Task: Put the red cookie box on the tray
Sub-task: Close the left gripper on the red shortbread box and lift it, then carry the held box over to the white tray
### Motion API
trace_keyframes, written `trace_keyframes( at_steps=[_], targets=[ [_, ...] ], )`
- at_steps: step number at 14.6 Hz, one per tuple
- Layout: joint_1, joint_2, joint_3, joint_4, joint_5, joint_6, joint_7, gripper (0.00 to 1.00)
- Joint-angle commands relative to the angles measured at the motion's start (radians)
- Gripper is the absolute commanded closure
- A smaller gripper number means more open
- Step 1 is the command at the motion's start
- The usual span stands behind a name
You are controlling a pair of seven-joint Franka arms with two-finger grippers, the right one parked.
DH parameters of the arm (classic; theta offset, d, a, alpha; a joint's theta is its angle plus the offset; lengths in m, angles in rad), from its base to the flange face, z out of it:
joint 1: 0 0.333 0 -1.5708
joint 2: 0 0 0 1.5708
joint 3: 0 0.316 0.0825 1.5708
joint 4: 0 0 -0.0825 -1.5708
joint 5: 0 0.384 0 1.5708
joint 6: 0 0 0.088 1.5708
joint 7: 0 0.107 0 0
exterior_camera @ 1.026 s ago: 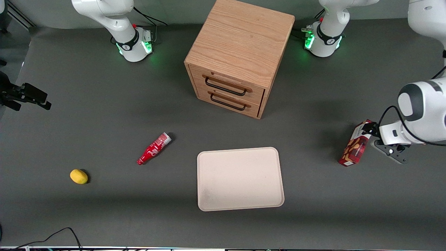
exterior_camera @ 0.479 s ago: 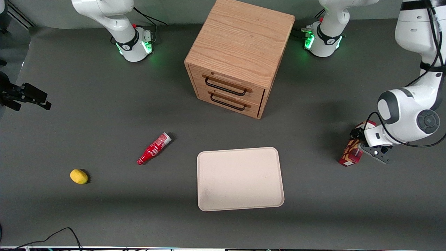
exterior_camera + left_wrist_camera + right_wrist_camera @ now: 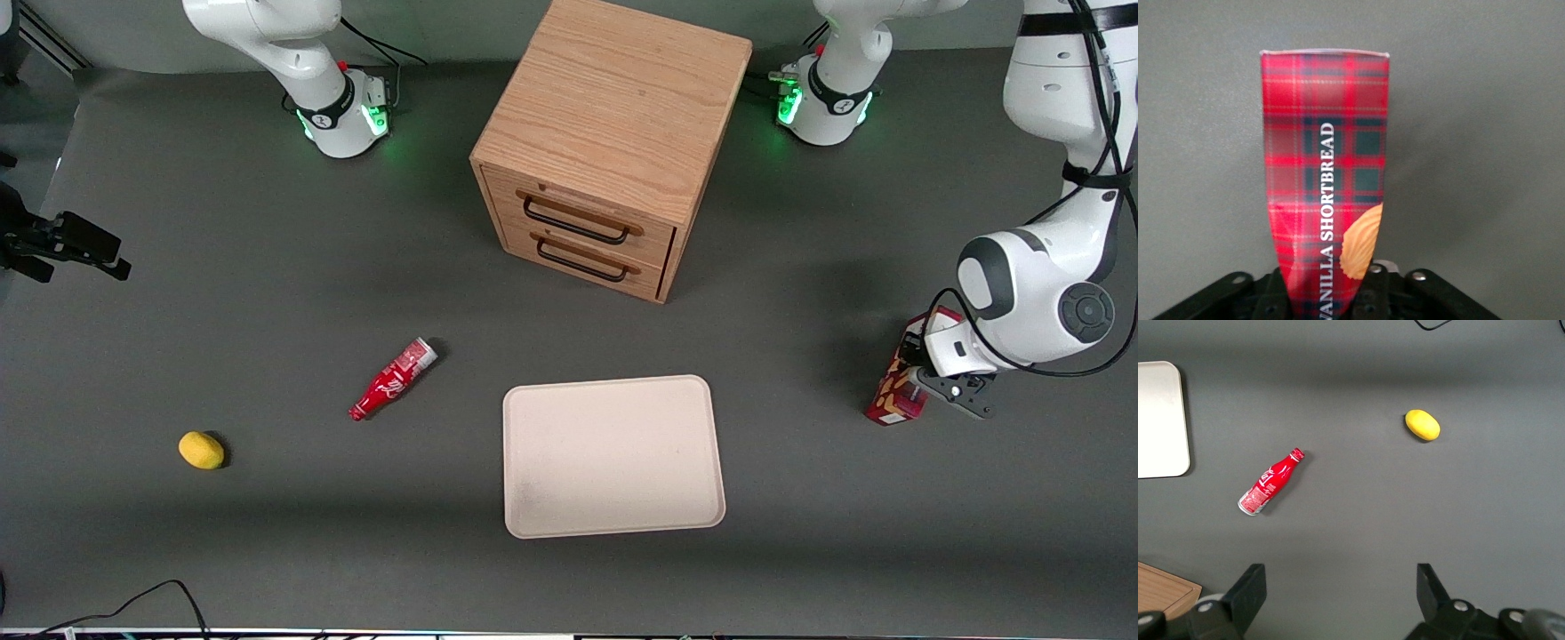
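The red cookie box (image 3: 892,397) stands on its narrow edge on the grey table, toward the working arm's end, well apart from the tray (image 3: 610,383). My left gripper (image 3: 917,369) is down on the box's upper part. In the left wrist view the plaid box (image 3: 1325,147) with "VANILLA SHORTBREAD" lettering runs between the two black fingers (image 3: 1373,293), which press against its sides, so the gripper (image 3: 1328,295) is shut on it. The cream-beige tray lies flat with nothing on it, nearer the front camera than the cabinet; its corner also shows in the right wrist view (image 3: 1158,420).
A wooden two-drawer cabinet (image 3: 613,142) stands farther from the camera than the tray. A small red bottle (image 3: 393,380) lies beside the tray toward the parked arm's end, and a yellow lemon (image 3: 201,450) lies further that way.
My left gripper has moved in from the working arm's end and come down over the cookie box, covering its upper part. The box has stayed at the same spot.
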Motion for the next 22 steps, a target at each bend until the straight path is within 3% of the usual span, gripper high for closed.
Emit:
trace_keyframes(
  at_steps=[1,5,9,15,18,22],
  targets=[
    [0.002,-0.005,0.003,0.017,-0.018,-0.027,0.022,1.0],
    [0.005,-0.028,0.01,0.148,-0.021,-0.234,0.019,1.0],
    [0.005,-0.059,0.024,0.353,-0.088,-0.507,-0.044,1.0],
    [-0.001,-0.067,0.006,0.785,-0.073,-1.009,-0.43,1.0],
    [-0.004,-0.07,-0.115,0.901,-0.056,-1.093,-0.716,1.0],
    [0.0,-0.062,-0.331,0.926,-0.012,-1.051,-1.008,1.0]
  ],
)
